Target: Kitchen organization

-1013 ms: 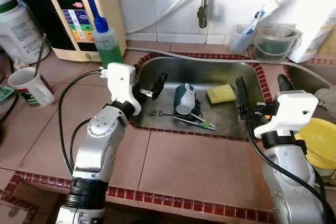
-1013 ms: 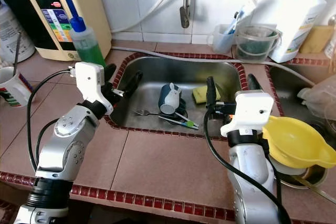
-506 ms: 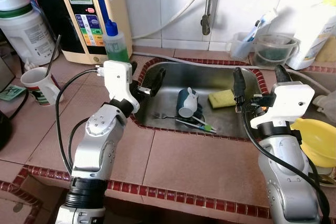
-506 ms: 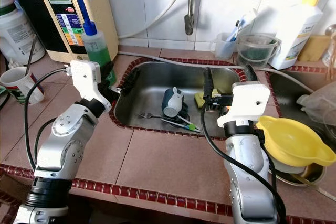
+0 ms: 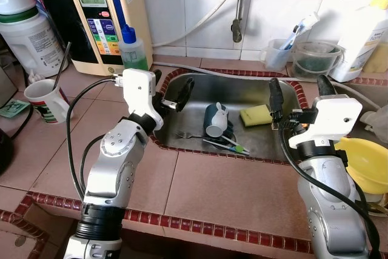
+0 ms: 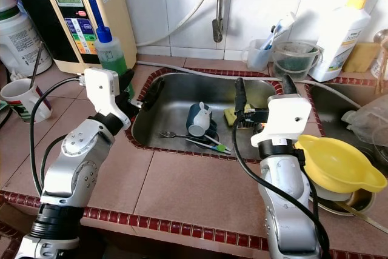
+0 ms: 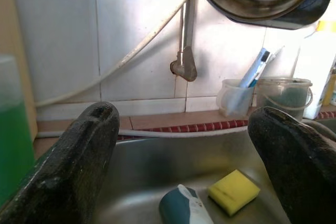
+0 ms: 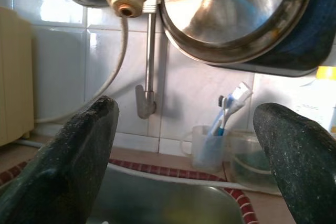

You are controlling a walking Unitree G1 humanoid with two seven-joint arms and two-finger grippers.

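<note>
The head camera has tilted up; both arms have risen slightly over the sink (image 5: 285, 86), pincers spread.

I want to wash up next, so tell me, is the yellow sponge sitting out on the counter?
No, the yellow sponge lies inside the sink, beside the dark teal mug.

Counting one teal mug (image 5: 213, 118), one yellow sponge (image 5: 255, 114), one fork (image 5: 189, 135) in the sink (image 5: 200, 87); at ten o'clock, one white cup (image 5: 42, 98), one green bottle (image 5: 134, 54).
</note>
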